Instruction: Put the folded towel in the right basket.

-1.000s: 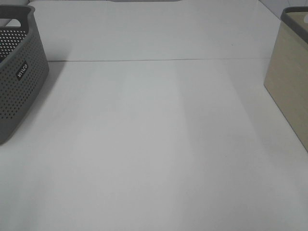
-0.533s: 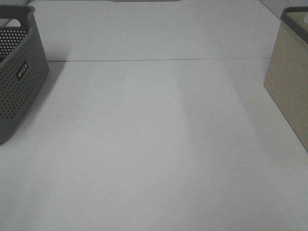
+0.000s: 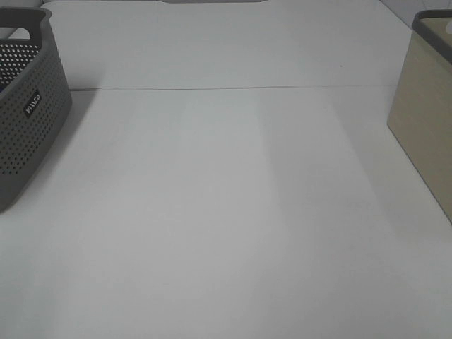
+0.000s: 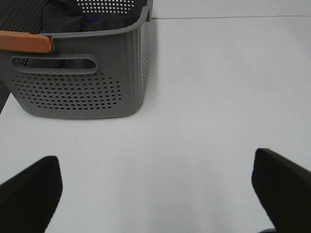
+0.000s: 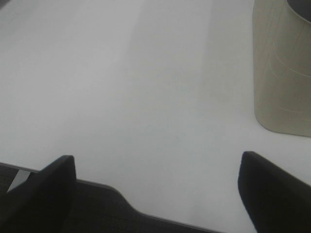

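— What am I seeing on the table (image 3: 212, 212) from the high camera?

— I'm seeing the grey perforated basket (image 3: 28, 106) sitting at the left edge and the beige basket (image 3: 424, 120) standing at the right edge, well apart.

— And the grippers?

— The left gripper (image 4: 155, 189) is hanging with its jaws spread wide, holding nothing, facing the grey basket. The right gripper (image 5: 155, 189) is also gaping, empty, near the beige basket.

— The towel?

— I'm not finding it clearly; dark cloth (image 4: 73, 19) is lying inside the grey basket.
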Available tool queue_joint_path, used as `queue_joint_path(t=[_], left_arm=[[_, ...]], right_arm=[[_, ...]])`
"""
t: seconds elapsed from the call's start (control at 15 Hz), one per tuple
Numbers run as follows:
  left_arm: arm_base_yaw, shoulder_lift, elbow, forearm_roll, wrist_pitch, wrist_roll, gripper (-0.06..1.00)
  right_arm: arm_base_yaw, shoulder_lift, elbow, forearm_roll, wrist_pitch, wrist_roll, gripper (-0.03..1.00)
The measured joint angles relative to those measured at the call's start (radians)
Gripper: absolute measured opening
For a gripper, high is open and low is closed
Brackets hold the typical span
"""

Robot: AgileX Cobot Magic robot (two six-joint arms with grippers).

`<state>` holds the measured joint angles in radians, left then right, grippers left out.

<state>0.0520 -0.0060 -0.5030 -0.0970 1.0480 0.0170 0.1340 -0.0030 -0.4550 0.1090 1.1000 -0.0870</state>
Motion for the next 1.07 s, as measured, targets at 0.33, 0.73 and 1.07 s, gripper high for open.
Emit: queue_joint_path(t=[0.33,0.73,1.07], left_arm=[[0.000,0.000,0.000,0.000,0.000,0.000,0.99],[0.000,0.000,0.000,0.000,0.000,0.000,0.99],[0.000,0.000,0.000,0.000,0.000,0.000,0.99]], right_arm=[[0.000,0.000,0.000,0.000,0.000,0.000,0.87],[-0.139,0.000,0.000,0.020,0.000,0.000,0.87],[-0.149,0.000,0.000,0.006,0.000,-0.010,0.87]])
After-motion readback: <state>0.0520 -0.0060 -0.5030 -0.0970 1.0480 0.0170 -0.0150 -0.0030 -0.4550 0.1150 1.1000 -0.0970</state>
